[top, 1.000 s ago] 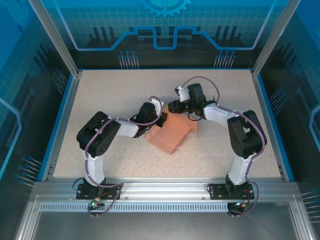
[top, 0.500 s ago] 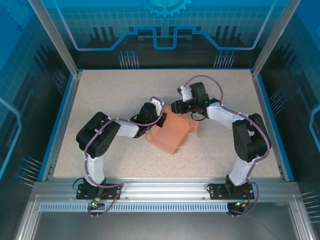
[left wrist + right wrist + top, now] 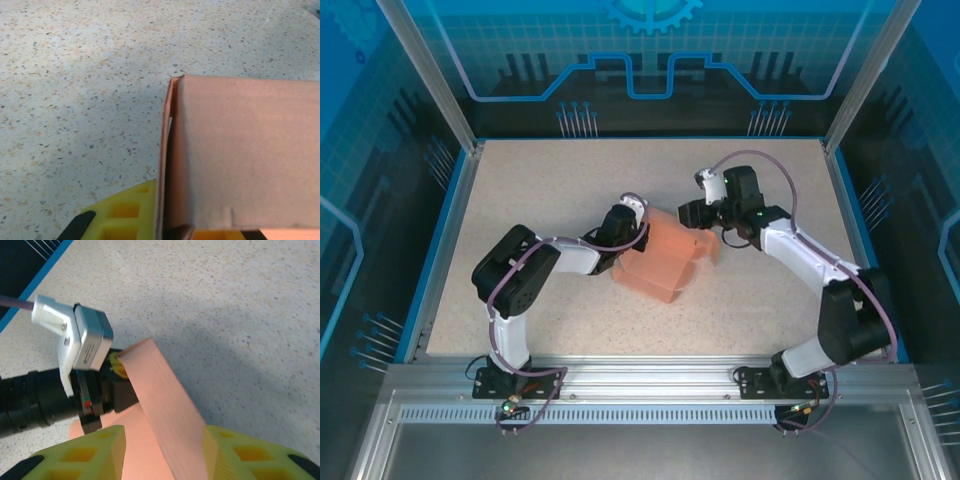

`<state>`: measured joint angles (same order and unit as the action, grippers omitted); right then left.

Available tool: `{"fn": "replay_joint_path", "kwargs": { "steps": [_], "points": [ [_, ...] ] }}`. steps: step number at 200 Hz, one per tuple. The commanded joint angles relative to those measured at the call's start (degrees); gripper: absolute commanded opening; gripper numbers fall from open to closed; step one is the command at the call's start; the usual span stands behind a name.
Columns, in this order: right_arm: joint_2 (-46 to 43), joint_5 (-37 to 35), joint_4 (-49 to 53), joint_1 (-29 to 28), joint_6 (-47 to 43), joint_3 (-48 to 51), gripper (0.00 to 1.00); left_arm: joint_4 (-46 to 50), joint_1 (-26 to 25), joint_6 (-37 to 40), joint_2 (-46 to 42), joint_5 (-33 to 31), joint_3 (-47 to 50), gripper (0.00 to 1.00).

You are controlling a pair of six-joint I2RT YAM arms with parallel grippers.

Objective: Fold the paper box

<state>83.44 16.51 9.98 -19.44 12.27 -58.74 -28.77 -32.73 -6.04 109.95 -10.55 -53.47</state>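
Note:
The salmon-orange paper box (image 3: pixel 665 262) lies partly folded at the table's middle, one panel raised. My left gripper (image 3: pixel 638 235) is at its left end, shut on an upright side wall. In the left wrist view that thin wall (image 3: pixel 164 165) runs between the yellow fingers (image 3: pixel 125 215), with the box's top panel (image 3: pixel 245 150) to the right. My right gripper (image 3: pixel 695 215) is at the box's far right corner. In the right wrist view its jaws (image 3: pixel 162 442) stand open above a slanted panel (image 3: pixel 160 395), which touches neither finger.
The speckled table (image 3: pixel 540 190) is bounded by blue rails and a metal frame (image 3: pixel 640 385) in front. The left arm's wrist camera (image 3: pixel 75 340) sits close beyond the raised panel. Open tabletop lies behind and to both sides of the box.
My right arm has swung out to the right and its gripper has drawn back along the box's far corner, jaws a little wider. The left gripper has stayed in place, gripping.

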Motion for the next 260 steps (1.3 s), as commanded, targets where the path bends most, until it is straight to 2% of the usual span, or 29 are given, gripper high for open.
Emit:
{"fn": "replay_joint_path", "kwargs": {
  "steps": [1, 18, 27, 54, 110, 155, 198, 260],
  "points": [
    [-5.09, -4.19, 5.32, 0.5, -1.05, 2.94, 0.46, 2.41, -0.23, -1.16, -1.86, -2.12, -1.02, 0.03],
    [-8.5, -7.45, 9.34, -0.14, 0.13, 4.13, 0.47, 2.49, -0.24, -2.01, -2.26, -2.07, -0.94, 0.03],
    [-9.73, -9.52, 11.36, -1.05, 1.16, 4.33, 0.51, 2.66, -0.38, -2.37, -2.41, -2.07, -0.93, 0.03],
    [-10.85, -15.58, 15.59, -4.68, 5.49, 4.42, 0.55, 4.09, -0.49, -3.62, -2.96, -2.71, -1.35, 0.04],
    [-2.86, -23.58, 19.0, -10.0, 9.69, -1.04, 0.62, 8.51, -0.66, -6.47, -3.99, -4.5, -2.69, 0.04],
    [5.19, -25.08, 18.32, -11.32, 9.94, -5.25, 0.62, 9.44, -0.84, -6.96, -4.58, -4.91, -2.71, 0.04],
    [7.68, -24.28, 16.25, -11.63, 9.92, -6.39, 0.61, 10.12, -0.93, -6.61, -4.92, -5.07, -2.78, 0.04],
    [9.21, -16.95, 7.87, -10.76, 11.47, -5.64, 0.6, 9.59, -0.94, -6.66, -4.82, -4.98, -2.51, 0.04]
  ]
}}
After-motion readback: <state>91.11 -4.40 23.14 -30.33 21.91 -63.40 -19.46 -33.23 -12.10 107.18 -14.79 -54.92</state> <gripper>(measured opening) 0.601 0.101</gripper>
